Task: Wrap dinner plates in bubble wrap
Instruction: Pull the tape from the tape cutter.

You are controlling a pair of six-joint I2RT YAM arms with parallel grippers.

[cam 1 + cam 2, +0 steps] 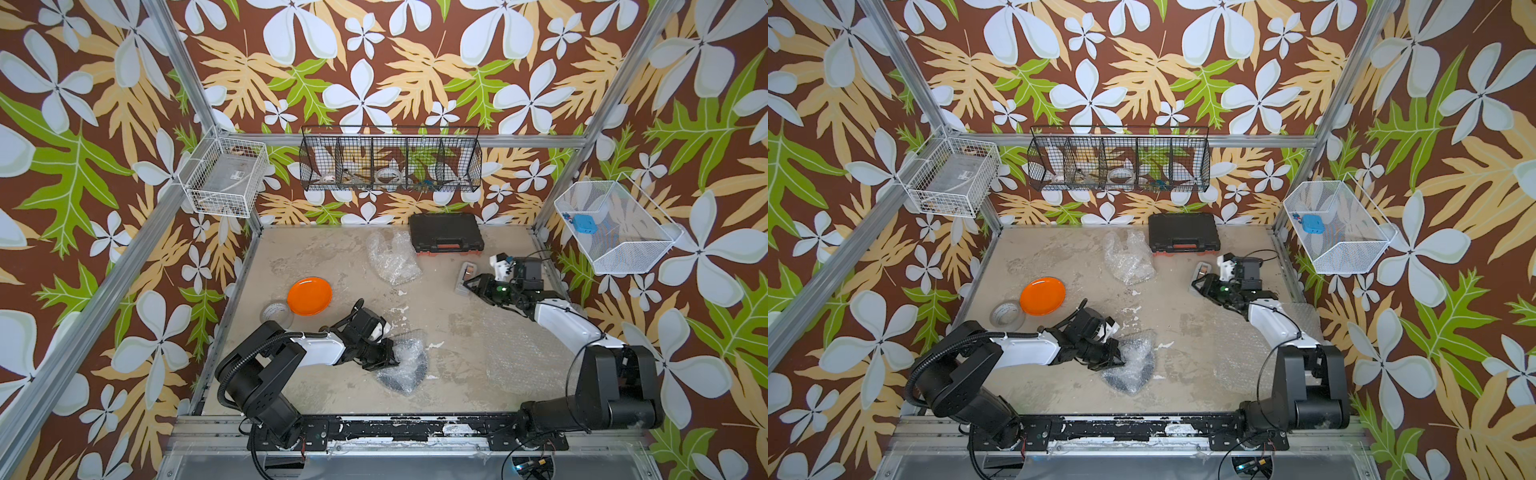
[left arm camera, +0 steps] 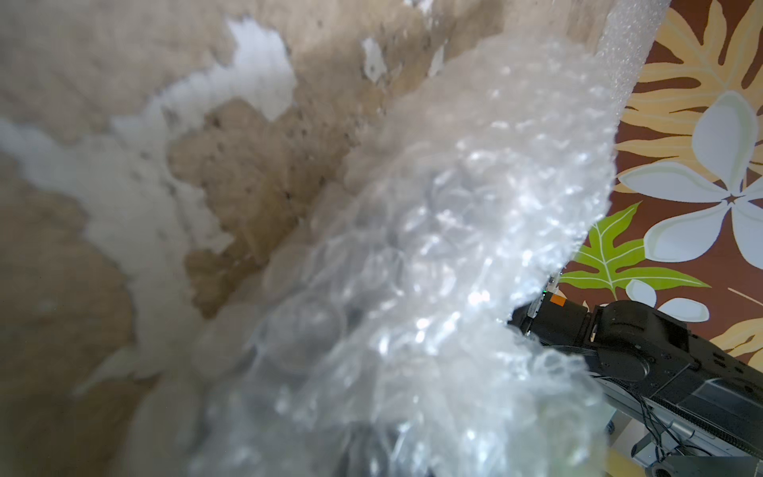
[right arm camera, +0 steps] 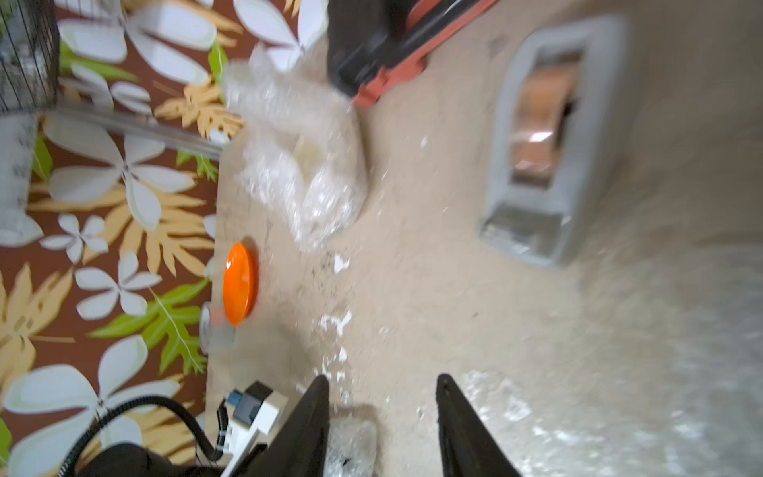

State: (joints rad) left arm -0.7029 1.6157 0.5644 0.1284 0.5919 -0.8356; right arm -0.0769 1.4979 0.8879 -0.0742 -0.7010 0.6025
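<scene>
Bubble wrap [image 1: 411,368] pinched in left gripper [image 1: 392,361], forearm low, right gripper [image 3: 382,382] stretched forward, jaws apart, empty

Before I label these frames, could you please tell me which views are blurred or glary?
Right wrist view: motion-smeared; tape dispenser and plate soft. Left wrist view: bubble wrap too near, out of focus, with bright glints. Both top views: sharp, evenly lit, sheen on the plate.

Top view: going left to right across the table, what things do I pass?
First the tape roll → orange plate → bubble wrap bundle with something dark inside → grey tape dispenser → flat bubble wrap sheet.
</scene>
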